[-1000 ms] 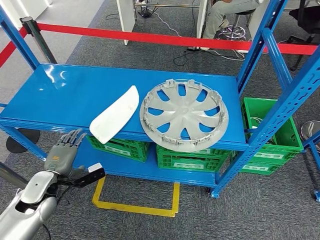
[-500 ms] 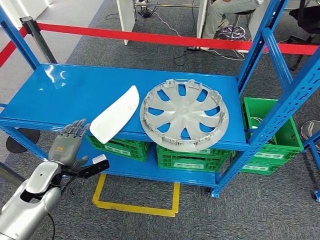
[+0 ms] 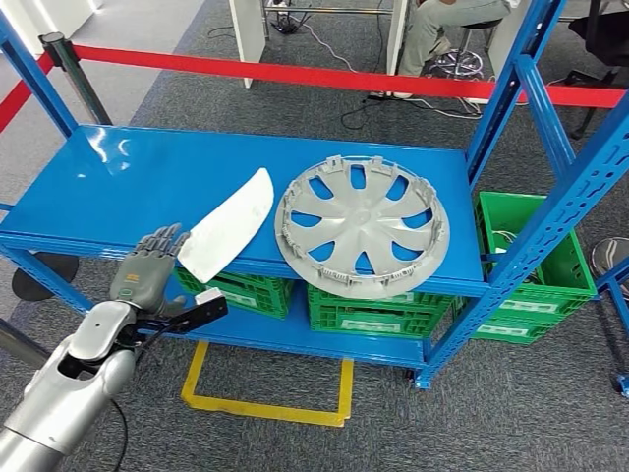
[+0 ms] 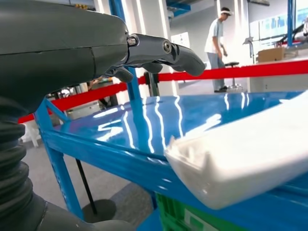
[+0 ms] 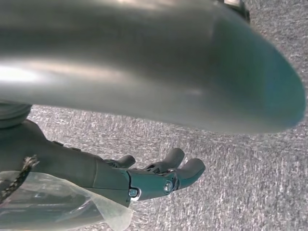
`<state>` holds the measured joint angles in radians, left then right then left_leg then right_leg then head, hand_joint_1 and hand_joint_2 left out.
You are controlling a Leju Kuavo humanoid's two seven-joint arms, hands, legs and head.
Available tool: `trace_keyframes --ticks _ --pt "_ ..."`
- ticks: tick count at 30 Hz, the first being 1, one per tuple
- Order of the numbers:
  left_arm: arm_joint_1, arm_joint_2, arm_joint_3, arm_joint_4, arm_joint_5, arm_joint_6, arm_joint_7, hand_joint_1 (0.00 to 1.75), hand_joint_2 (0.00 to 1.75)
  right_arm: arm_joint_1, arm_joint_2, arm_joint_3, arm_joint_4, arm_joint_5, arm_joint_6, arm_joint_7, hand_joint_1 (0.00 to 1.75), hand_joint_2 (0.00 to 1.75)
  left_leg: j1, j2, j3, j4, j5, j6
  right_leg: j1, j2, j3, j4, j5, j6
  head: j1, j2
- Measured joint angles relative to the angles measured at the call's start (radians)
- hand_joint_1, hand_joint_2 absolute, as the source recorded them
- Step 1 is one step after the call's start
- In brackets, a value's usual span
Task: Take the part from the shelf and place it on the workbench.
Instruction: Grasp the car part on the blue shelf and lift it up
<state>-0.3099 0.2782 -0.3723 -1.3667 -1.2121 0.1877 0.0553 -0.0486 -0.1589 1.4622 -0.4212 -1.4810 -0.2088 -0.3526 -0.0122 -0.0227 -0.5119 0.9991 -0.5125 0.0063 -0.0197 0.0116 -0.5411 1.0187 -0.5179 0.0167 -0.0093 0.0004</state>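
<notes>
Part: white panel (image 3: 225,225) overhanging shelf (image 3: 96,187) edge; looks light, stiff, smooth.
Hold: its near, overhanging end.
Left hand (image 3: 145,272): fingers apart, empty.
Right hand (image 5: 152,180): loosely spread, empty.

Shelf (image 3: 111,187) top board: elongated part (image 3: 226,224) lies diagonally near the front edge, left of centre, its lower end overhanging that edge. Wheel cover (image 3: 362,225) lies flat to its right, its front rim overhanging the front edge, its back rim close to the rear edge. Left hand (image 3: 144,272) sits in front of the front edge, just beside the part's overhanging end. Crates (image 3: 367,313) stand on the lower board beneath; another crate (image 3: 552,280) stands beyond the shelf's right end. Barrier tape (image 3: 297,74) runs behind the shelf.
</notes>
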Motion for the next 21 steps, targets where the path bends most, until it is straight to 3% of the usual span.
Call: trace_keyframes --ticks 21 --pt "-0.041 -0.101 -0.023 0.177 0.043 0.055 -0.027 0.00 1.75 0.001 0.043 0.000 0.133 0.029 0.061 0.033 0.00 0.00 0.000 0.000 0.000 0.000 0.000 0.000 0.000 0.000 0.000 0.000 0.000 0.000 0.000 0.000"
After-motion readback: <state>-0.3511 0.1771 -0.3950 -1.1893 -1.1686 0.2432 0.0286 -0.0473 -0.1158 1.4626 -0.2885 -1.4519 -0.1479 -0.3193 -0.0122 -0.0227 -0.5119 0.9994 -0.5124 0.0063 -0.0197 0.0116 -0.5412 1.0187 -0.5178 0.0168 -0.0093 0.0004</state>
